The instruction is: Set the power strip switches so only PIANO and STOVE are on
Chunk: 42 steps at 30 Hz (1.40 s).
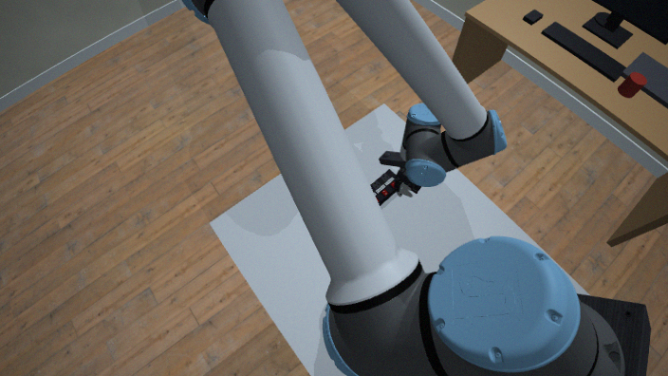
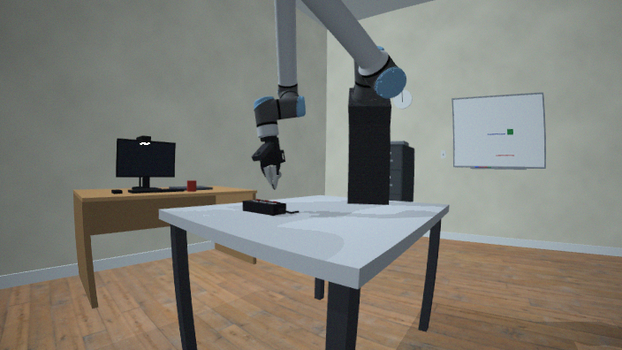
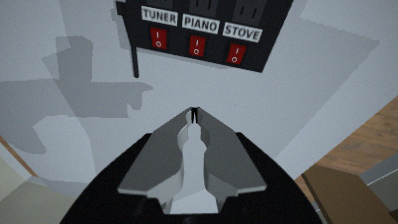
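Note:
A black power strip (image 3: 205, 30) (image 2: 264, 206) (image 1: 385, 186) lies flat and right way up on the white table (image 2: 336, 239) (image 3: 210, 95) (image 1: 266, 247). In the wrist view I read the labels TUNER, PIANO and STOVE above three red rocker switches: the TUNER switch (image 3: 158, 38), the PIANO switch (image 3: 196, 46) and the STOVE switch (image 3: 235, 53). I cannot tell which are on. The rest of the strip is cut off at the top. My gripper (image 3: 194, 108) (image 2: 274, 183) is shut and empty. It hangs above the table, short of the strip's switch side, clear of it.
The arm's black pedestal (image 2: 368, 150) stands at the table's back. A wooden desk (image 2: 132, 203) (image 1: 569, 62) with monitor, keyboard and a red cup (image 2: 191, 186) (image 1: 631, 84) stands beyond the table. The table edge (image 3: 320, 145) runs close on the right in the wrist view.

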Available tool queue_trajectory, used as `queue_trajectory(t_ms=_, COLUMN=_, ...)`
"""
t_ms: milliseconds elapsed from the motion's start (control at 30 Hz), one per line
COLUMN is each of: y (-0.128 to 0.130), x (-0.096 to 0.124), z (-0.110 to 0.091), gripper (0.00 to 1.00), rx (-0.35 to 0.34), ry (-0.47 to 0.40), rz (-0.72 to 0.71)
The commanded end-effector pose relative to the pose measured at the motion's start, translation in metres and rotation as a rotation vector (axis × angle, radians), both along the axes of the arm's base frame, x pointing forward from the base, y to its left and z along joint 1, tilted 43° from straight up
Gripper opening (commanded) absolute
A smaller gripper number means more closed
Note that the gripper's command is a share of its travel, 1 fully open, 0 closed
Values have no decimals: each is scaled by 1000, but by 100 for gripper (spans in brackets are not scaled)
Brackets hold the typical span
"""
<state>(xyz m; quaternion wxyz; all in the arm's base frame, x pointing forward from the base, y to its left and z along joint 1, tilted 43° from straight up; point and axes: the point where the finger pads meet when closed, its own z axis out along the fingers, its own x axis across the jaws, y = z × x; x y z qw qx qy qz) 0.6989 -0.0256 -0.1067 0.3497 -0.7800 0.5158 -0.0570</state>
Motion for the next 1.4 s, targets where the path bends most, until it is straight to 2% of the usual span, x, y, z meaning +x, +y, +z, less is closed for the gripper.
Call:
queue_trajectory(t_ms=0, y=-13, x=-10, z=17, gripper=0, rx=-176, ry=-66, rz=28)
queue_trajectory(t_ms=67, y=-14, x=-11, z=19, gripper=0, rx=-196, ry=-73, rz=31)
queue_trajectory(t_ms=1367, y=-14, x=-11, z=19, gripper=0, rx=-196, ry=-73, rz=31)
